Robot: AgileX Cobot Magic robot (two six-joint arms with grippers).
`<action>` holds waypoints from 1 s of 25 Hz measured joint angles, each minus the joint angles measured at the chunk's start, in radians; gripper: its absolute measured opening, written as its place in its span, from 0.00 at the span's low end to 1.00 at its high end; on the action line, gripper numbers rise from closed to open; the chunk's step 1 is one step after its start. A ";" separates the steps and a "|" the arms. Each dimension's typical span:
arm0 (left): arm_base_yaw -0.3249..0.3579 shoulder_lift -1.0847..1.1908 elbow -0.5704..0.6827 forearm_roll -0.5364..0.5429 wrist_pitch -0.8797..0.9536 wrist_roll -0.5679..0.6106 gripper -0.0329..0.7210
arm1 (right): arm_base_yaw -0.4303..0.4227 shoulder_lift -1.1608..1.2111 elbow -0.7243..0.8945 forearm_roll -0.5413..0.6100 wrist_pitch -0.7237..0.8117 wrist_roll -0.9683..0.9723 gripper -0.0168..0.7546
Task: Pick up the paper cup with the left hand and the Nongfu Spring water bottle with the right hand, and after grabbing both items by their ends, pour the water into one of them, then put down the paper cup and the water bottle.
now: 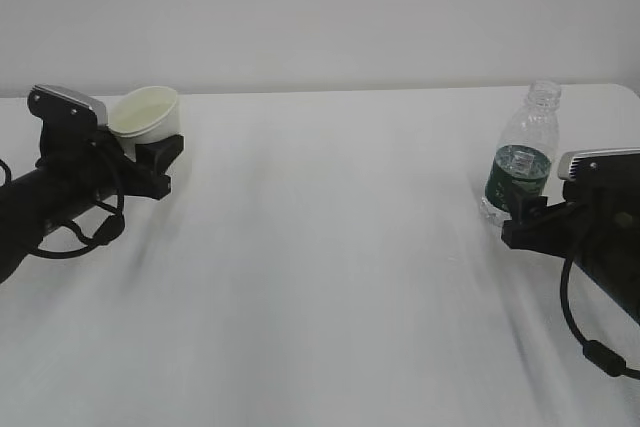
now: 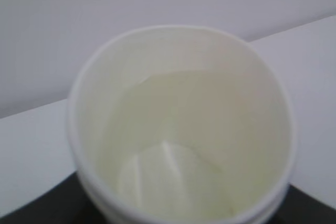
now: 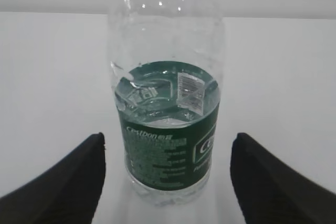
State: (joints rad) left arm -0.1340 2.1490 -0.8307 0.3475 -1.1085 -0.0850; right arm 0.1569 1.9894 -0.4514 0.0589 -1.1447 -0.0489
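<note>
A plain white surface (image 1: 330, 277) is seen below a bare pale wall (image 1: 320, 7); nothing is seen lying between the two arms, which are set well apart at about 9 and 3 o'clock of the exterior view.

The small white paper cup (image 1: 146, 114), tapered, with a rolled rim and a pale yellowish inside, is gripped by the black two-finger gripper (image 1: 150, 152) of the left hand (image 1: 60, 187), a black arm with looped cables and a grey rectangular block on top. The cup is tilted, its mouth turned toward 11 o'clock; from the left wrist view its smooth inside fills the picture. No liquid can be made out in it for certain.

The small clear ribbed plastic bottle (image 1: 525, 157), uncapped and banded with a dark green label, is seen upright on the surface at 3 o'clock. Clear water (image 3: 165, 90) is seen in it, up to about the top of the label. The gripper (image 3: 168, 182) of the right hand (image 1: 590, 217) is spread wide; its black fingers (image 3: 68, 182) are placed at either side of the bottle's lower part, with a gap visible on both sides, so the bottle is not held.
</note>
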 joint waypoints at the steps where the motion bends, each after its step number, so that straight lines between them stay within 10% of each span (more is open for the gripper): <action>1: 0.010 0.000 0.000 -0.001 0.000 0.002 0.59 | 0.000 0.000 0.000 0.000 0.000 0.000 0.74; 25: 0.098 0.047 0.000 -0.006 0.010 0.002 0.59 | 0.000 0.000 0.000 -0.019 0.000 0.017 0.74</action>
State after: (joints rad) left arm -0.0360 2.1958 -0.8307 0.3416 -1.0986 -0.0834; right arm 0.1569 1.9894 -0.4514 0.0397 -1.1447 -0.0323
